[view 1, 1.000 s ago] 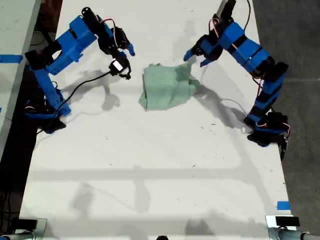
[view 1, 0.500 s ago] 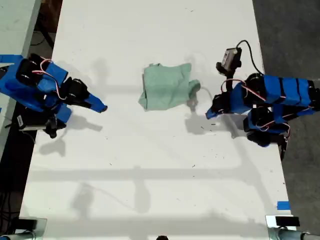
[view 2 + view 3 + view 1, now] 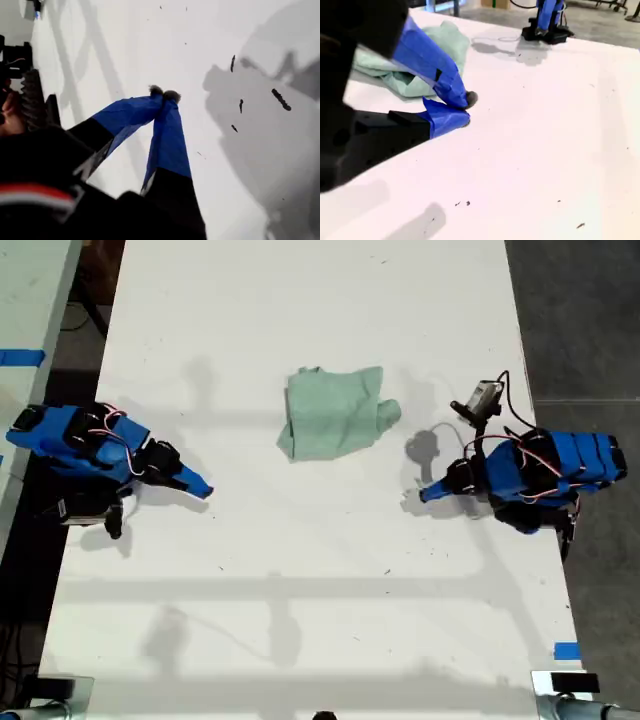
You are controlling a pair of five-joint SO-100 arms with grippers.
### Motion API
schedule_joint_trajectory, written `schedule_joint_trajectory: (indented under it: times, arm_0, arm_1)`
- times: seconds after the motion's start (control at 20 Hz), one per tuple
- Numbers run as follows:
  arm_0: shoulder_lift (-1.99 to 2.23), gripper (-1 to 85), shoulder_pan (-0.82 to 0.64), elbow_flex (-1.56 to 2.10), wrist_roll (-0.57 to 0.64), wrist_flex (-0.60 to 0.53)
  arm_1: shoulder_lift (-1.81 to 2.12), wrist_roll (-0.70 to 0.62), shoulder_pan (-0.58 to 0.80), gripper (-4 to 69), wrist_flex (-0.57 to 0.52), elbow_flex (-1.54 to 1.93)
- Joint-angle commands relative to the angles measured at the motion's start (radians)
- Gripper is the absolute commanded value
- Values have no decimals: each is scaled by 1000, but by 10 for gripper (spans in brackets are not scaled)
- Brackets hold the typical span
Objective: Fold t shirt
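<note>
In the first wrist view, the jaws of my first gripper (image 3: 164, 95) are seen brought together, the two dark tips meeting with nothing held between them. Bare white table (image 3: 125, 40) lies under the tips, marked by a few dark specks (image 3: 277, 99) and crossed by grey shadow.

In the second wrist view, the blue jaws of my second gripper (image 3: 466, 109) are likewise seen closed tip to tip, empty, and set low over the table. The t shirt (image 3: 452, 40) is seen beyond them and off to one side, apart from the tips; past it, at the table's far edge, the base of the other arm (image 3: 545, 30) can be made out.

In the exterior view, my first gripper (image 3: 425, 493) is found toward the exterior view's right and my second gripper (image 3: 205, 490) toward its left, both arms folded low and pointed inward. The t shirt (image 3: 333, 425) is laid between them, nearer the view's top, as a wrinkled pale green bundle folded roughly square, touched by neither gripper. A strip of blue tape (image 3: 567, 650) is stuck near the table's lower right corner in that view.
</note>
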Motion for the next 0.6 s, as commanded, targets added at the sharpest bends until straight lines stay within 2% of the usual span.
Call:
schedule_joint_trajectory:
  times: [0.0, 0.05, 0.15, 0.2, 0.3, 0.4, 0.55]
  arm_0:
    - [12, -1, -48, 60, 9, 31]
    - [11, -1, -60, 112, -25, 11]
    - [11, -1, -91, 115, -60, 3]
    - [11, 26, -97, 117, -63, 3]
    - [11, 128, -91, 107, 5, 15]
    - [11, 144, -74, 104, 121, 8]
    - [11, 145, -126, 104, 106, 8]
  arm_1:
    - [21, 32, 37, -24, 44, 135]
    - [14, -12, 46, -29, -32, 204]
    - [15, -11, 55, -28, -34, 206]
    - [15, -34, 58, -22, -34, 206]
    - [15, -61, 20, -12, -34, 206]
    - [17, -152, -3, -11, -34, 206]
    - [17, -149, 3, -7, -34, 206]
